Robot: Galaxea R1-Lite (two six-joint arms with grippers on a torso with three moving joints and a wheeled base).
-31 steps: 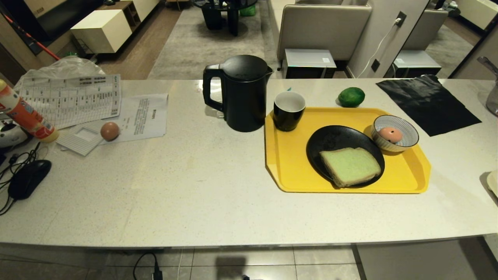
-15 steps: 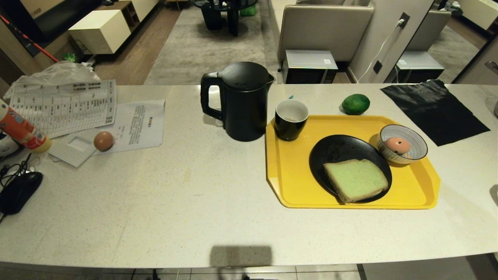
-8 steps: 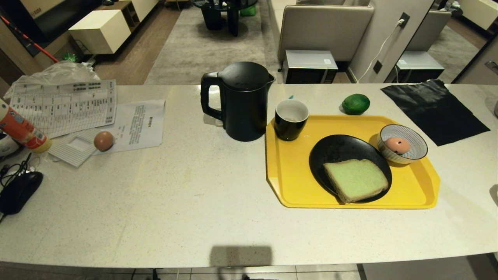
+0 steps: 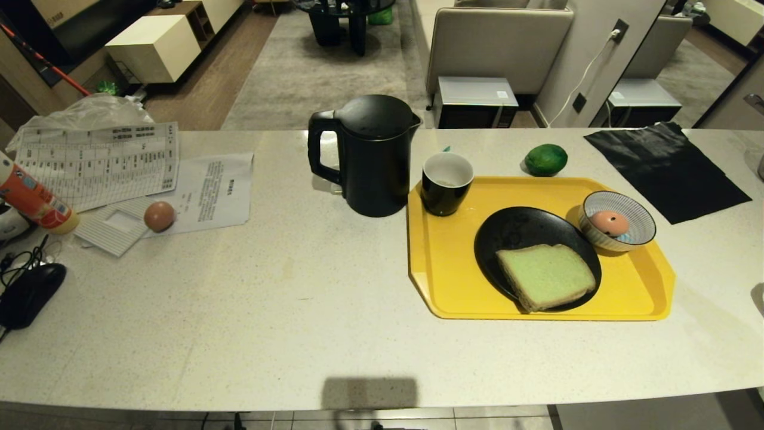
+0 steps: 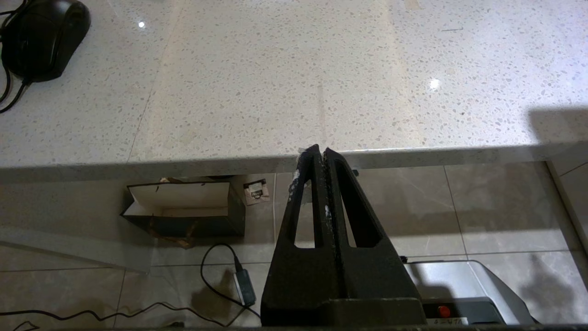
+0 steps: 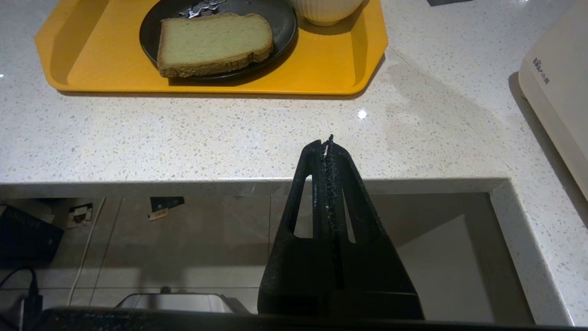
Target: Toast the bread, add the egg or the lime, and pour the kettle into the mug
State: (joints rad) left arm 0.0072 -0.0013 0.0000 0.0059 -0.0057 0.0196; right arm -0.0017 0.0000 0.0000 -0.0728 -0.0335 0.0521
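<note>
The green-crumbed bread (image 4: 546,276) (image 6: 214,43) lies on a black plate (image 4: 519,230) on the yellow tray (image 4: 447,269) (image 6: 73,69). A pink egg (image 4: 609,223) rests in the striped bowl (image 4: 638,230) at the tray's right. The lime (image 4: 545,159) sits on the counter just behind the tray. The black mug (image 4: 447,183) stands on the tray's back left corner, the tall black kettle (image 4: 369,155) beside it on the counter. Neither arm shows in the head view. My left gripper (image 5: 321,149) and right gripper (image 6: 325,141) hang shut and empty at the counter's near edge.
Papers (image 4: 98,164), a brown egg (image 4: 159,215), an orange bottle (image 4: 33,200) and a black mouse (image 4: 27,292) (image 5: 43,39) crowd the counter's left end. A black sheet (image 4: 665,167) lies at the back right. A cream appliance (image 6: 558,87) stands right of the right gripper.
Two seconds ago the whole scene shifted down and slightly right as the camera moved. It has held still for the last second, and no object has moved.
</note>
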